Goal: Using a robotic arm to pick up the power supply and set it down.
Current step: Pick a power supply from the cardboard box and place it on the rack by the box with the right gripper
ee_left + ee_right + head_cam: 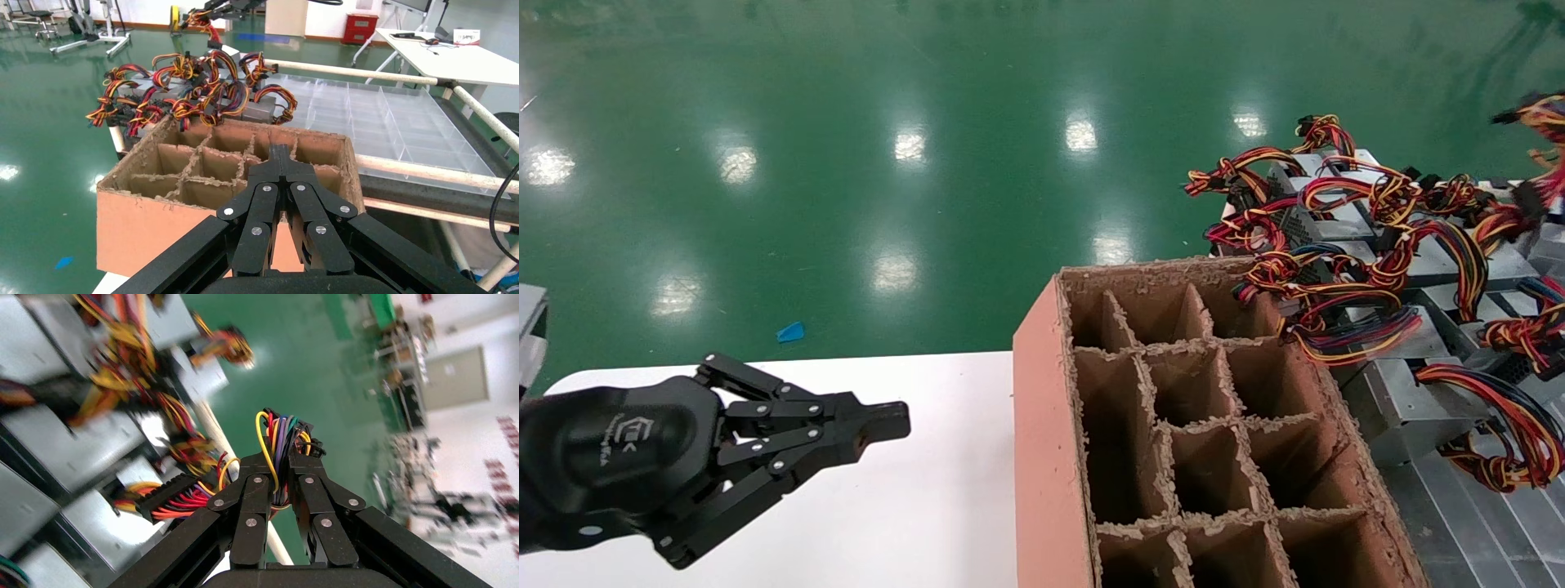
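Hand on the left arm, left hand (878,425), is hovering at 8 o'clock in the head view over the white bench (911,506), fingers pressed together and holding nothing. In the left wrist view its closed tips are pointing toward the cardboard box (1189,441).

Cardboard box is sitting just right of the left hand, at 5 o'clock in the head view, its divider grid forming open cells; no cell is showing contents.

Right hand (283,468) is showing only in the two wrist views. Its fingers are pinching a cable bundle (280,441) of yellow, purple, green and red wires, with a black connector at the far end. Whether this bundle's unit is lifted cannot be told.

Power supplies (1385,269), grey metal units with red, yellow and black wiring, are lying heaped beyond the box at 2 o'clock in the head view, touching and overlapping one another on a clear-panelled surface (392,116).

Green floor (846,163) is filling the far field, with a small blue scrap (790,331) lying just beyond the bench edge.
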Available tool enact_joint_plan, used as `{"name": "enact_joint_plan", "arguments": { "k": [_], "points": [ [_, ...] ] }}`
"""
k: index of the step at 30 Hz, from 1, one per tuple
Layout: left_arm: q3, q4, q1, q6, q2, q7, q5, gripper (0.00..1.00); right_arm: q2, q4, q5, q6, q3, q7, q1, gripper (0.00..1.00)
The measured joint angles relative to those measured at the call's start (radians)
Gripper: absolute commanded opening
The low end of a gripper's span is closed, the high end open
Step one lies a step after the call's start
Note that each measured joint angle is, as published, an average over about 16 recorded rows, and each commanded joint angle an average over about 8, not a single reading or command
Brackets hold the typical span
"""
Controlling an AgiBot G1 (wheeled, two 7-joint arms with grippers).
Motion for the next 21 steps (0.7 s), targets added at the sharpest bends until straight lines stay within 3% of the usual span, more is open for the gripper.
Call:
{"name": "enact_joint_plan", "arguments": {
  "k": [10,21],
  "points": [
    [0.000,0.000,0.000,0.000,0.000,0.000,0.000,0.00,-0.038,-0.128,0.008,-0.068,-0.012,-0.100,0.075,0.00],
    [0.000,0.000,0.000,0.000,0.000,0.000,0.000,0.00,-0.023,-0.224,-0.008,-0.157,-0.029,-0.221,0.157,0.00]
  ]
}}
